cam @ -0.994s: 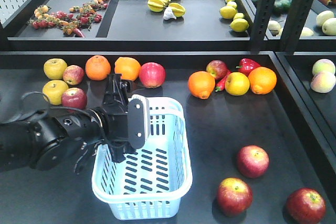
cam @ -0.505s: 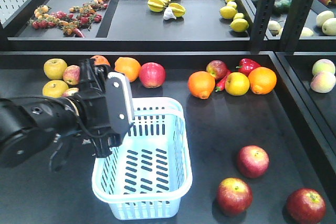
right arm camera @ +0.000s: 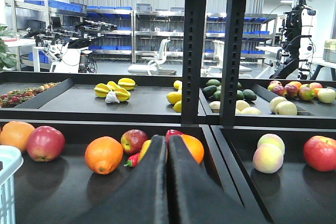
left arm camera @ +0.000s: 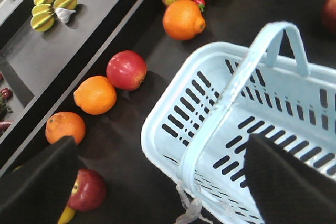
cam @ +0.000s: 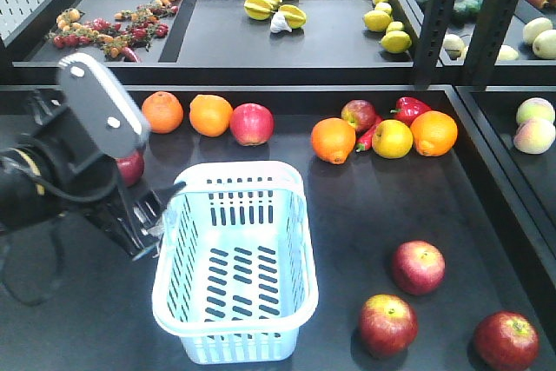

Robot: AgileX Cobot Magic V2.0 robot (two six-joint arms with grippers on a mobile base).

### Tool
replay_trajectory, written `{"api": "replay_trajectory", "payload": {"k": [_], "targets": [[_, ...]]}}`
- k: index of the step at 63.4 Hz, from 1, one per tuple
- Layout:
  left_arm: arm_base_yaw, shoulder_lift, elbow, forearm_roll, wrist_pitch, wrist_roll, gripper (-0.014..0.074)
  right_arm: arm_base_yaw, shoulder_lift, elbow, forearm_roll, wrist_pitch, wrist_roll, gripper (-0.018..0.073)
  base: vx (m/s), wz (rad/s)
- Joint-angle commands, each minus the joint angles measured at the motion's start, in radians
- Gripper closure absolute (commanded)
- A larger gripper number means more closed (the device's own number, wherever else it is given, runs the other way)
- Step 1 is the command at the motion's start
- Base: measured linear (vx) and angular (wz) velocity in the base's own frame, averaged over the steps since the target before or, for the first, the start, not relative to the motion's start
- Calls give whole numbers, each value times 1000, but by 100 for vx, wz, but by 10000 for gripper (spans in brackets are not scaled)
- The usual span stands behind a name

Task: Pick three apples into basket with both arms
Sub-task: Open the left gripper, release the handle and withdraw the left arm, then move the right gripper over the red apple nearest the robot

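Left gripper (left arm camera: 160,145): one, fingers spread wide, nothing held, just left of the basket (cam: 234,347). The front view shows a black finger (cam: 102,103).
Basket: one, centre shelf, nothing inside.
Apples: three, seen in the front view, right of the basket and apart from it: rear apple (cam: 417,267), front apple (cam: 387,325), corner apple (cam: 506,341).
Right gripper (right arm camera: 168,145): seen only in its wrist view, fingers pressed together, nothing between.

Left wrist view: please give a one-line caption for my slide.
Open left gripper near the rim of the empty basket, oranges behind.
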Motion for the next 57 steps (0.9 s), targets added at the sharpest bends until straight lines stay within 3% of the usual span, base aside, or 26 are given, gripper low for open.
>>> {"api": "replay_trajectory", "payload": {"k": [1, 19, 37, 45, 57], "targets": [[33, -59, -24, -7, -38, -87, 4, -5, -10, 15, -6, -74, -1, 566, 0, 0], [197, -160, -24, -7, 28, -354, 4, -5, -10, 15, -6, -74, -1, 566, 0, 0], [243, -332, 18, 5, 128, -509, 4, -5, -10, 15, -6, -74, -1, 566, 0, 0], [259, -441, 103, 55, 138, -613, 4, -5, -10, 15, -6, -74, -1, 566, 0, 0], [263, -615, 246, 212, 185, -791, 4, -5, -10, 15, -6, -74, -1, 566, 0, 0]]}}
